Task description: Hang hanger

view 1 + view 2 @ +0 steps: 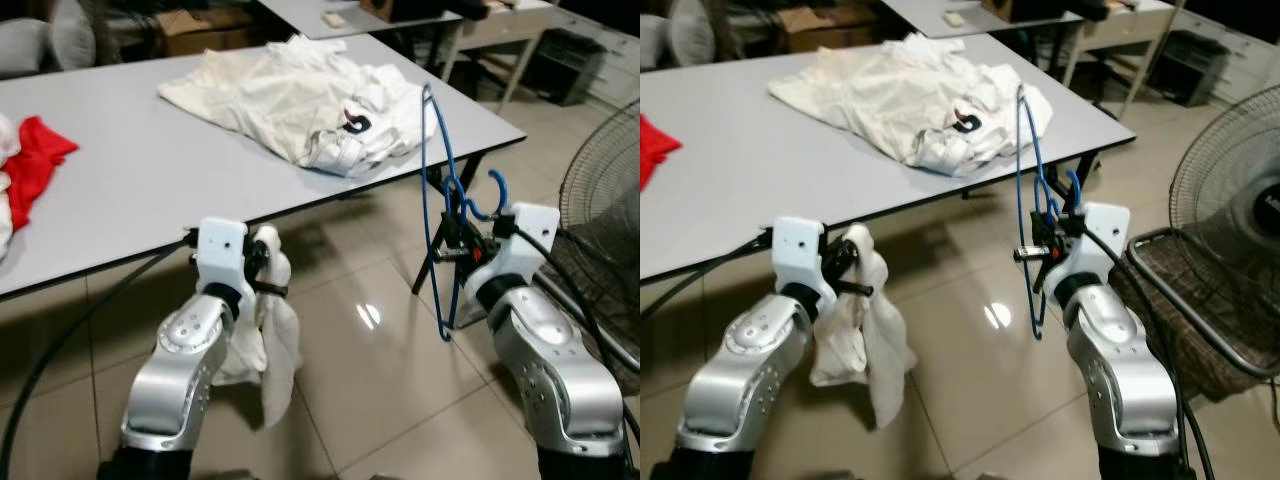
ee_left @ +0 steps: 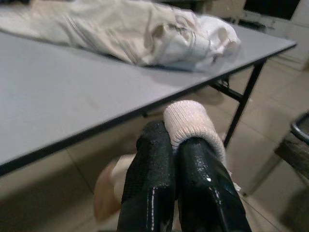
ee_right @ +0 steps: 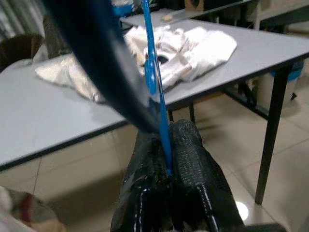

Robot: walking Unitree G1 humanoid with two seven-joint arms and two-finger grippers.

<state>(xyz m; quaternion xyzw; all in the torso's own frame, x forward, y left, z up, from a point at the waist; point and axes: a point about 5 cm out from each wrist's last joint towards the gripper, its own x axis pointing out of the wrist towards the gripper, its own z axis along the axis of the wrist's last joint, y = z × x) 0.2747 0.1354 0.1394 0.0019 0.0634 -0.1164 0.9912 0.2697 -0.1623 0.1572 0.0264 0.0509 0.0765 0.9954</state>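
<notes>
While the right hand (image 1: pixel 1042 252) grips a blue hanger (image 1: pixel 1025 180) beside the table (image 1: pixel 150 190), the left hand (image 1: pixel 262 262) clamps a white cloth (image 1: pixel 275 350) below its edge.

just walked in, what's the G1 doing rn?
It stands at a grey table, both grippers low in front of the table edge. The right gripper is shut on a blue hanger, held upright. The left gripper is shut on a white cloth that dangles toward the floor. A pale garment lies on the table. Nothing hung yet.
</notes>
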